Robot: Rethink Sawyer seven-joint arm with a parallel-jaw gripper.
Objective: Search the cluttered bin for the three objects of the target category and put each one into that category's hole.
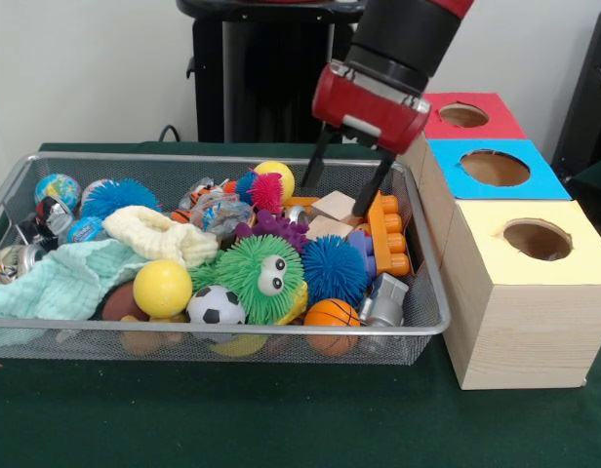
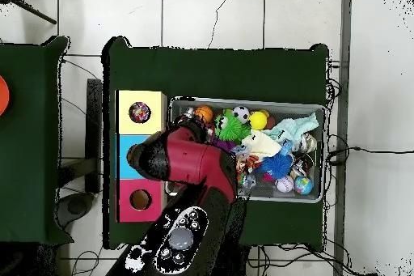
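A wire mesh bin (image 1: 213, 330) holds a jumble of toys. Among them are a yellow ball (image 1: 162, 288), a soccer ball (image 1: 215, 306), a small basketball (image 1: 332, 314), a green fuzzy creature with eyes (image 1: 261, 275), a blue spiky ball (image 1: 334, 268), wooden blocks (image 1: 335, 206) and an orange brick (image 1: 388, 234). My gripper (image 1: 332, 200) hangs open over the bin's far right corner, its tips straddling the wooden blocks with nothing held. In the overhead view the red arm (image 2: 194, 163) hides the gripper and that end of the bin (image 2: 323, 151).
Three wooden boxes stand in a row right of the bin, each with a round hole: red top (image 1: 463, 115), blue top (image 1: 494, 168), yellow top (image 1: 538, 239). A colourful object shows in the yellow box's hole (image 2: 139, 112). A mint cloth (image 1: 61, 283) and a cream cloth (image 1: 159, 236) cover toys at the left.
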